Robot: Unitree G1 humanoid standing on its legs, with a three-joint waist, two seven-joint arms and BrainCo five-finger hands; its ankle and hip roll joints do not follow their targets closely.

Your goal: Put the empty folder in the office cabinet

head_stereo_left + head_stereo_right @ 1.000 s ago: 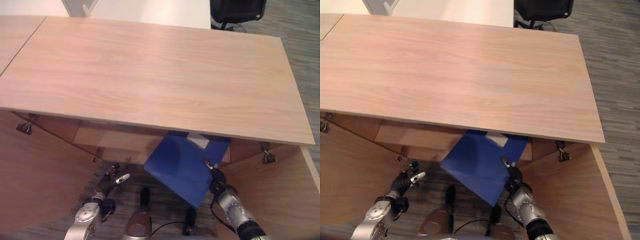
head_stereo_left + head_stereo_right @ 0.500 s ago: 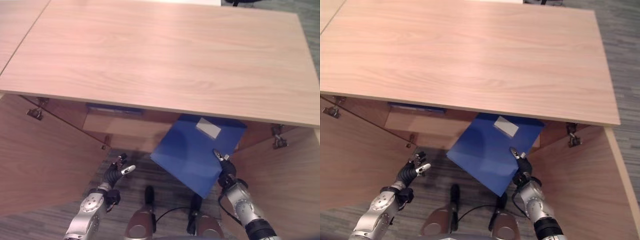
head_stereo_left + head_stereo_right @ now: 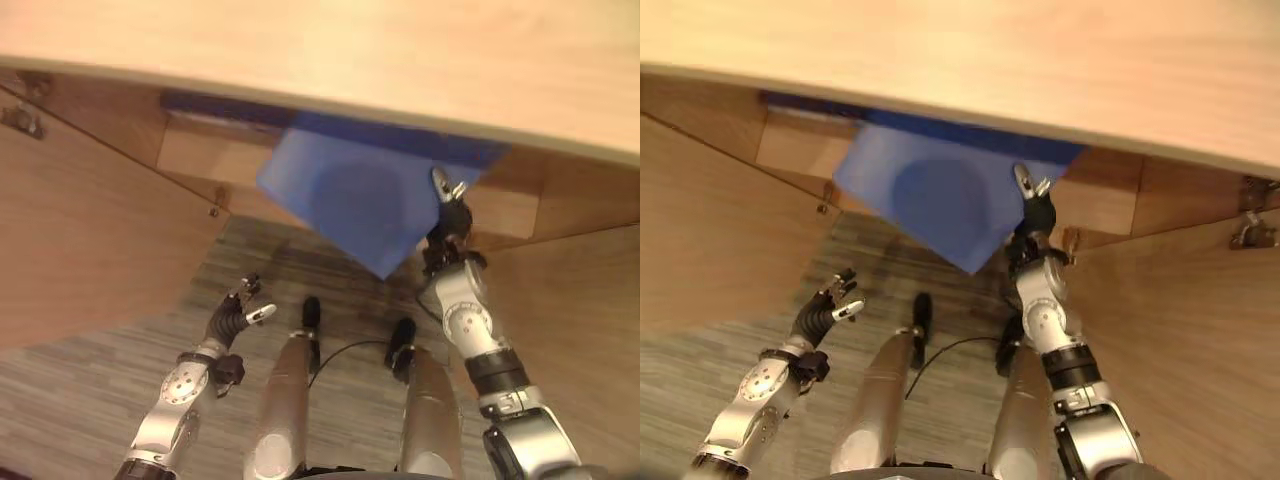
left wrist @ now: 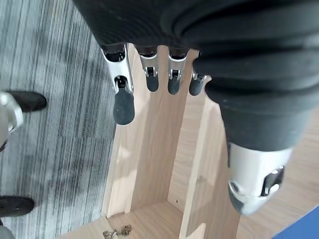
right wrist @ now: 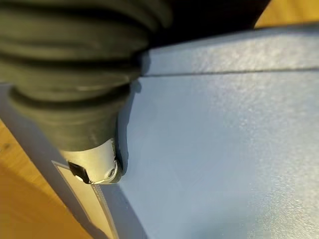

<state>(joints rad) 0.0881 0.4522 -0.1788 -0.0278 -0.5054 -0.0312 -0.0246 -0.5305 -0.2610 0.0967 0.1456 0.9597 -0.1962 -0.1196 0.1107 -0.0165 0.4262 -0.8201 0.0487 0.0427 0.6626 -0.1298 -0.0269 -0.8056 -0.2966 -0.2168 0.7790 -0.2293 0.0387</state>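
Now the head camera has pitched down, so most of the shift in both eye views is camera motion, not the scene. Real change: the blue folder (image 3: 365, 195) sits further under the tabletop (image 3: 400, 60) than 0.5 s ago; its far edge and the white label are now hidden beneath the tabletop's front edge, inside the open cabinet (image 3: 90, 230). The near corner still hangs out over the carpet (image 3: 90, 400).

Right hand (image 3: 447, 205) is on the folder's right edge, pushing or carrying it in. In the right wrist view the thumb lies against the blue cover, but the fingers are hidden behind the folder, so I can't tell whether it's pinched.

Left hand (image 3: 235, 318) hangs low over the carpet, fingers loosely extended, holding nothing.

Judgement: insertion is under way, not finished. Another dark blue item (image 3: 215, 105) already sits on the shelf inside, so watch for a snag there.
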